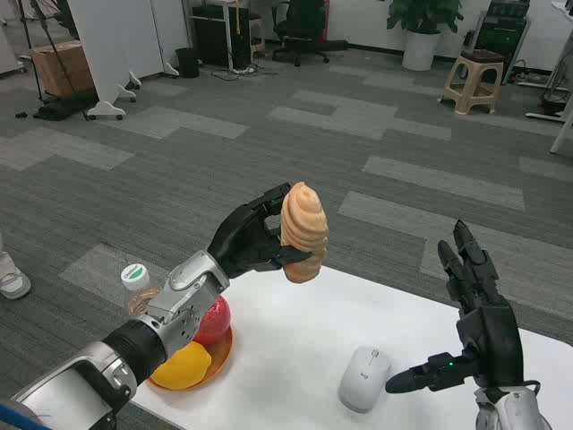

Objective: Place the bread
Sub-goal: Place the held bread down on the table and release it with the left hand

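Note:
A tan, ridged bread roll [303,233] is held upright in the air above the far edge of the white table [421,313]. My left hand [251,236] grips it from the left side, with fingers wrapped around its back and thumb under its lower part. My right hand [473,313] hovers over the right part of the table, fingers spread and pointing up, thumb out to the left, holding nothing.
An orange plate [219,356] at the table's left edge carries a red fruit [213,321] and a yellow fruit [184,365]. A white computer mouse [363,378] lies near the front middle. A bottle with a white cap [136,279] stands beyond the left edge.

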Controlling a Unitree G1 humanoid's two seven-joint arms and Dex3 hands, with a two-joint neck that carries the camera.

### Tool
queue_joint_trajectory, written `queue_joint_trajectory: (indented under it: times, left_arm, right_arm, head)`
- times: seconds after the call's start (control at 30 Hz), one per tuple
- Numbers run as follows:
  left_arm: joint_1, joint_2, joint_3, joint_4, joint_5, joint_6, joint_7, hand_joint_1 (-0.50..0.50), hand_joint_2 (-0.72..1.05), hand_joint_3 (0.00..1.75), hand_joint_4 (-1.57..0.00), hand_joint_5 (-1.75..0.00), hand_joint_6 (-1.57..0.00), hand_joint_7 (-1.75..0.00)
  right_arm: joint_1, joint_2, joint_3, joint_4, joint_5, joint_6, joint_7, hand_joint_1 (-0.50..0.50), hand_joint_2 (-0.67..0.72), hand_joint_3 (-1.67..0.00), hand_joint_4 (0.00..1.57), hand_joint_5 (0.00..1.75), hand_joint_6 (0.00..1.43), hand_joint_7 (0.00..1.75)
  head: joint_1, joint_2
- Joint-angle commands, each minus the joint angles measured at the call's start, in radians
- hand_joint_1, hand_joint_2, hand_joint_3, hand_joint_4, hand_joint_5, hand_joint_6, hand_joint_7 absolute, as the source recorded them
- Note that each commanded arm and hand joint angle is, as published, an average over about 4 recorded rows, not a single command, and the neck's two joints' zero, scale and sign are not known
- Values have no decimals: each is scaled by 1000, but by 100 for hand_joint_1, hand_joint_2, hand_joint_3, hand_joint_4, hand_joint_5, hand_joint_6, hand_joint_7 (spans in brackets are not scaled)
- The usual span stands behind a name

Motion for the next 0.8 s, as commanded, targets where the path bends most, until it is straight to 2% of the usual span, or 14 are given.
queue_joint_trajectory:
  times: [0.03, 0.1, 0.5, 0.57, 0.8]
  left_arm:
    - [5, -4, 16, -26, -9, -19, 4, -12, 105, 15, -123, -175, -79, -168]
    - [5, -4, 16, -26, -8, -19, 4, -12, 105, 13, -122, -175, -79, -168]
    - [4, -4, 16, -29, -5, -20, 5, -12, 105, 17, -122, -175, -78, -168]
    - [4, -3, 19, -33, 16, -20, 7, -12, 105, 17, -120, -175, -77, -168]
    - [-6, 12, 66, -85, 204, -5, 9, -12, 105, 17, -120, -175, -75, -168]
  right_arm:
    - [-16, -18, -24, -38, 8, -1, -13, -33, 7, 0, 0, 19, 0, 0]
    - [-16, -18, -24, -38, 8, -1, -13, -33, 4, 0, 0, 19, 0, 0]
    - [-16, -18, -24, -38, 8, -1, -13, -33, 3, 0, 0, 19, 0, 0]
    - [-16, -18, -24, -38, 8, -1, -13, -33, 3, 0, 0, 19, 0, 0]
    - [-18, -18, -24, -37, 8, -1, -13, -33, 3, 0, 0, 19, 0, 0]
  head:
    - [-54, 17]
    - [-33, 11]
    - [-34, 6]
    - [-35, 1]
    - [-36, -6]
